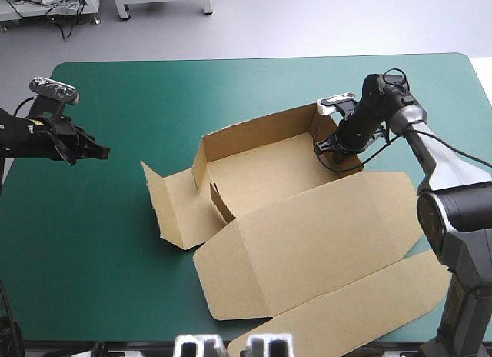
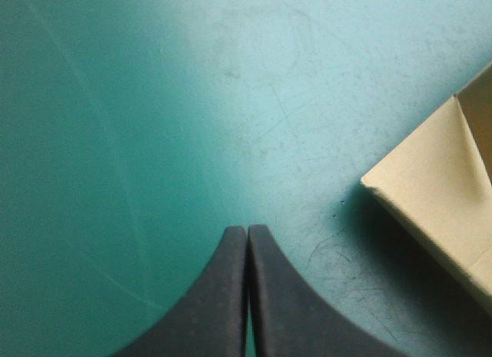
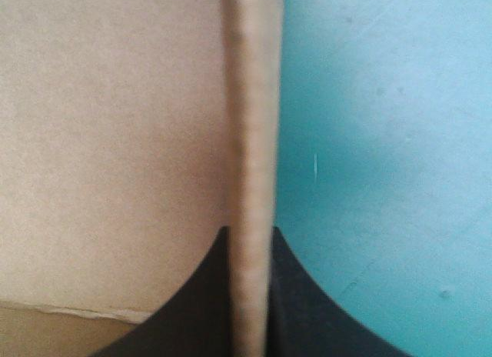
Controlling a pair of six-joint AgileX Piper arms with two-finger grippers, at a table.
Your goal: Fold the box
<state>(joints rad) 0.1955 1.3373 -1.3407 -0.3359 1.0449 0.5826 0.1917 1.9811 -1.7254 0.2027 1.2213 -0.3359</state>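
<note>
Brown box (image 1: 269, 180): right wall pinched in right gripper (image 1: 332, 151) jaws.
Left gripper (image 1: 98, 151): jaws clenched, empty.
Advice: hold your pinch square; tuck slowly.

the box (image 1: 307, 218) runs off the high view's bottom edge; the left wrist view cuts it to a corner; at the right gripper (image 3: 250, 232) its wall blurs.

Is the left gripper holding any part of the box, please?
No, the left gripper is shut over bare teal-green cover, apart from the box.
</note>
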